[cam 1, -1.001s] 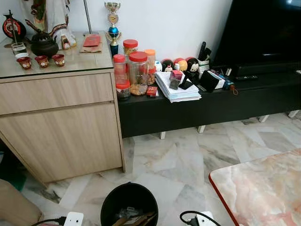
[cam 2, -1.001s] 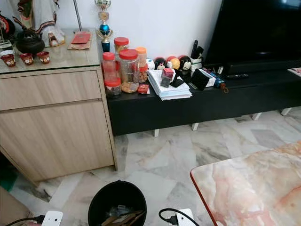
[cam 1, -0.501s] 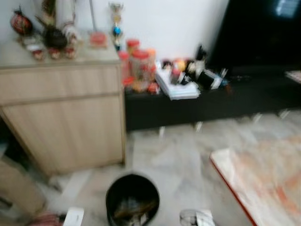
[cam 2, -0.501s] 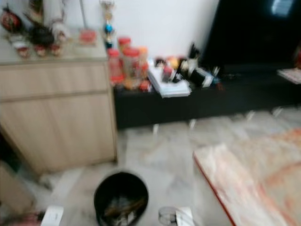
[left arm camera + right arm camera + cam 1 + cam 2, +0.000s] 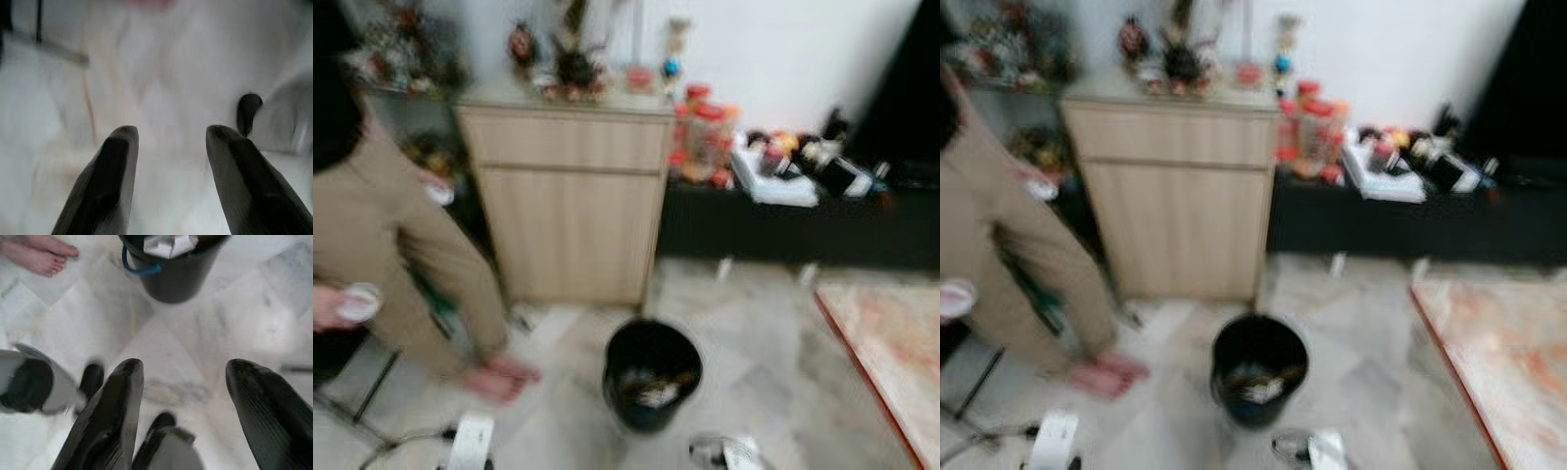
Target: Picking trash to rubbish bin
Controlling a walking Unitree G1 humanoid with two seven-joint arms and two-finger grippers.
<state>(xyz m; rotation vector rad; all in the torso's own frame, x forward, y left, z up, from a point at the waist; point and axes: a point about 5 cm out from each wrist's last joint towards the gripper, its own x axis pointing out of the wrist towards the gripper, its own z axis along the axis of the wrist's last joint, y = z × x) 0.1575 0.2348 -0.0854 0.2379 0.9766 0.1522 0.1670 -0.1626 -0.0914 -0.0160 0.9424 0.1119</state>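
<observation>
The black rubbish bin (image 5: 652,372) stands on the marble floor in front of me, with paper and other trash (image 5: 168,244) inside it. Seen from the right wrist, the bin (image 5: 171,269) shows a blue handle and lies ahead of my right gripper (image 5: 185,364), which hangs open over the floor with nothing between its fingers. My left gripper (image 5: 171,129) is open too, above bare pale marble. The head views are blurred.
A person in beige trousers (image 5: 401,245) stands at the left with a bare foot (image 5: 499,380) near the bin, and holds a small white round thing (image 5: 357,302). A wooden cabinet (image 5: 568,196) and a low black bench (image 5: 783,230) line the wall. A marble table (image 5: 891,343) is at the right. White parts of my own arms show above the floor.
The camera has swung to the left, so the cabinet and the bin now sit further right in the picture. A person has come into view at the left.
</observation>
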